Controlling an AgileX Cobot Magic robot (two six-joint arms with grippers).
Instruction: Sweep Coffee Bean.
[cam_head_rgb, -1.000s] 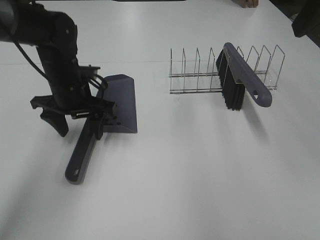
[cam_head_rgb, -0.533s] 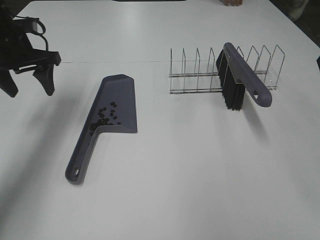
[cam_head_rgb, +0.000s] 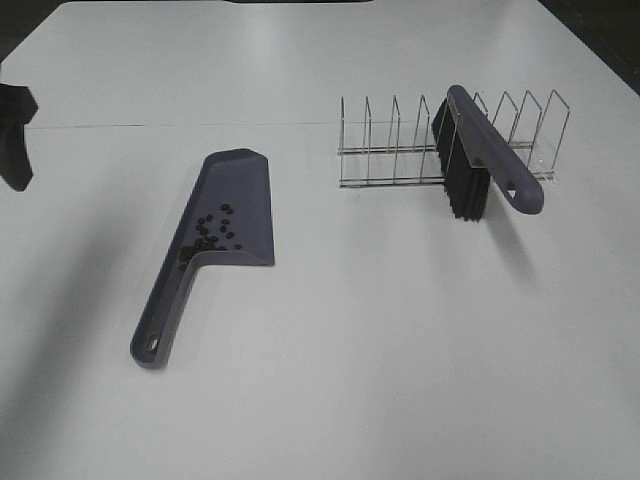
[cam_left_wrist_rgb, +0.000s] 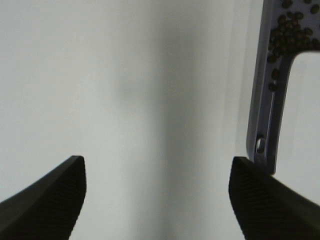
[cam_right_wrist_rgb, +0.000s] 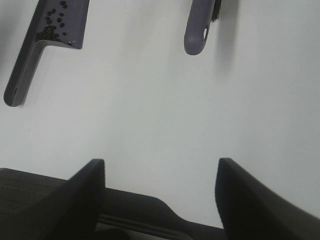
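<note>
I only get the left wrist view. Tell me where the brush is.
Observer: The brush leans across the wire rack, bristles down.
Operator: Report any stray beans.
Observer: None that I can see on the table. The coffee beans lie inside the dustpan, gathered towards its handle.
Operator: Check the right gripper.
Observer: The right gripper is open and empty, over bare table on the near side of the brush handle.

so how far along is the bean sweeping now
Done: the coffee beans lie in the dustpan, none visible loose on the table, and the brush rests in the wire rack. In hand: nothing; both grippers' fingers are open and empty. Left: apparently nothing.
</note>
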